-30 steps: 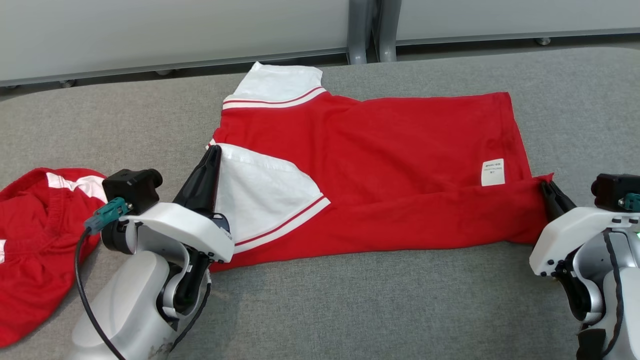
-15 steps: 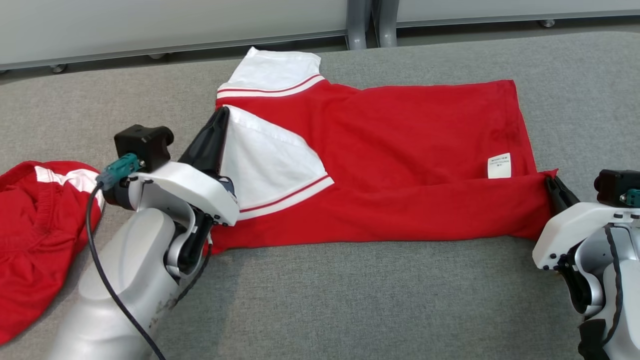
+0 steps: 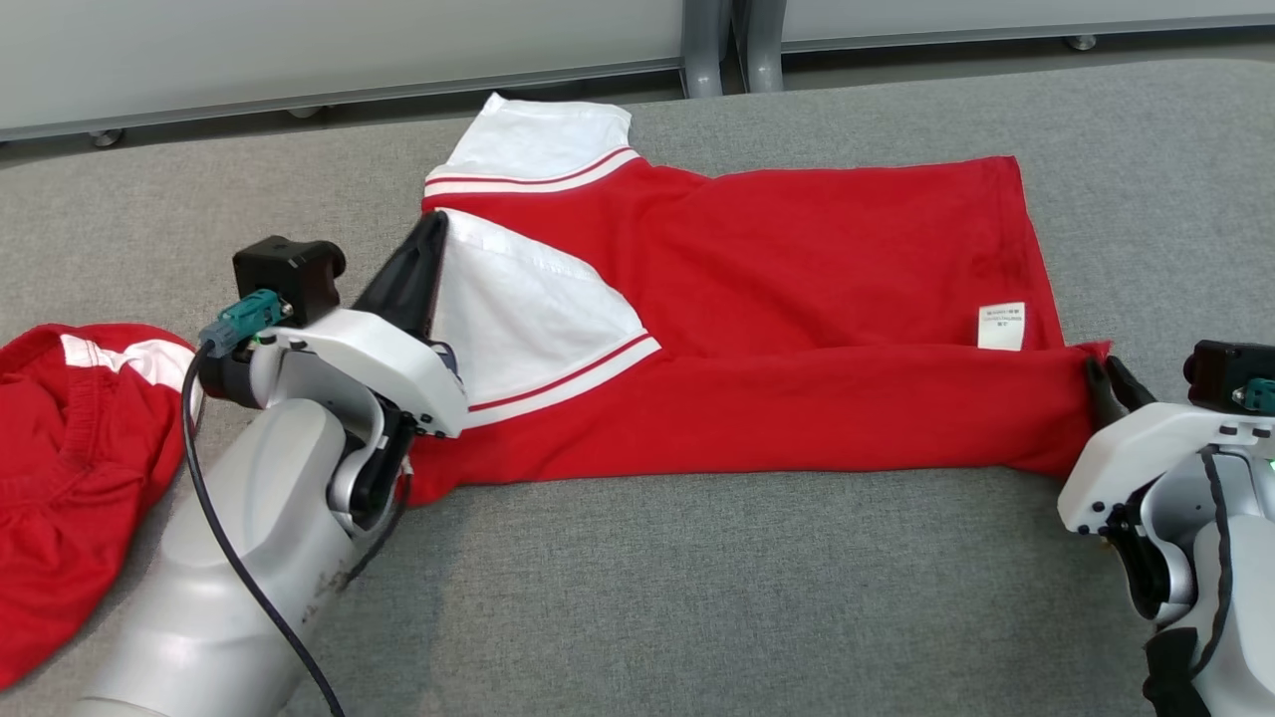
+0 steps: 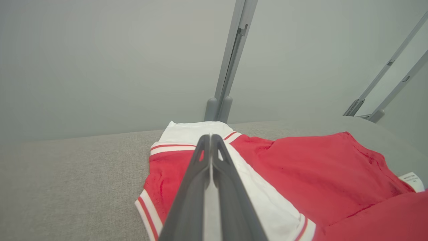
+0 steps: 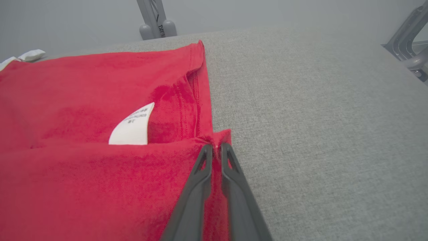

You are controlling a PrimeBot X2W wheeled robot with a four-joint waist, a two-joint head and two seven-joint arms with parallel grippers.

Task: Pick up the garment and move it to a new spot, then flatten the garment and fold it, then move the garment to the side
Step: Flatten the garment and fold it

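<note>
The garment point(image 3: 777, 269) is a red shirt with white, red-striped sleeves, spread across the grey table point(image 3: 747, 597) with its near edge folded over. My left gripper point(image 3: 434, 224) is shut on the edge of the folded white sleeve; in the left wrist view the fingertips point(image 4: 210, 137) meet, with white cloth pinched between the fingers over the garment point(image 4: 317, 174). My right gripper point(image 3: 1106, 366) is at the red hem corner on the right. In the right wrist view its tips point(image 5: 216, 146) stand slightly parted, with the corner of the garment point(image 5: 83, 100) lying between them.
A second red and white piece of clothing point(image 3: 70, 478) lies bunched at the table's left edge. A white label point(image 3: 1001, 326) shows near the shirt's right hem. Grey wall panels and a metal post point(image 3: 722, 45) stand behind the table.
The left gripper carried the sleeve edge farther across the shirt, and is still moving. The right gripper's fingers have parted a little at the hem corner.
</note>
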